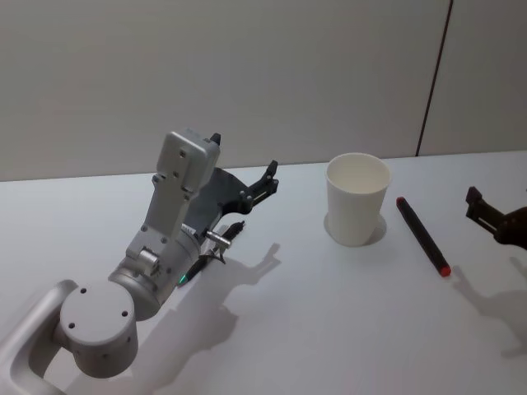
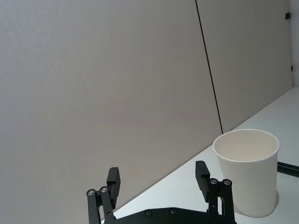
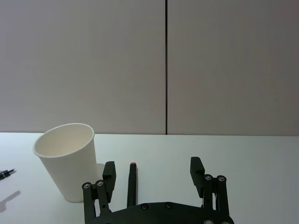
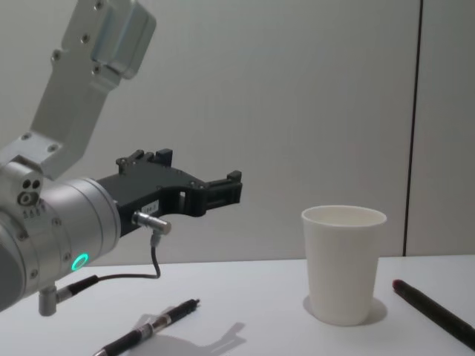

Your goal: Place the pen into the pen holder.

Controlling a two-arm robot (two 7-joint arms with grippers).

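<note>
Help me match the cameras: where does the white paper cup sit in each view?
Head view: cup right of centre, at mid-height.
Left wrist view: cup in the picture's lower right, beyond the open left gripper.
Right wrist view: cup in the picture's lower left, beyond the open right gripper.
Chest view: cup right of centre, low.
Shared landmark: the dark wall seam.

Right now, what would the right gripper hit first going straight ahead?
Likely the red-tipped pen, lying ahead between the open fingers of the right gripper; the cup stands aside. It might pass over the pen: its height is unclear.
</note>
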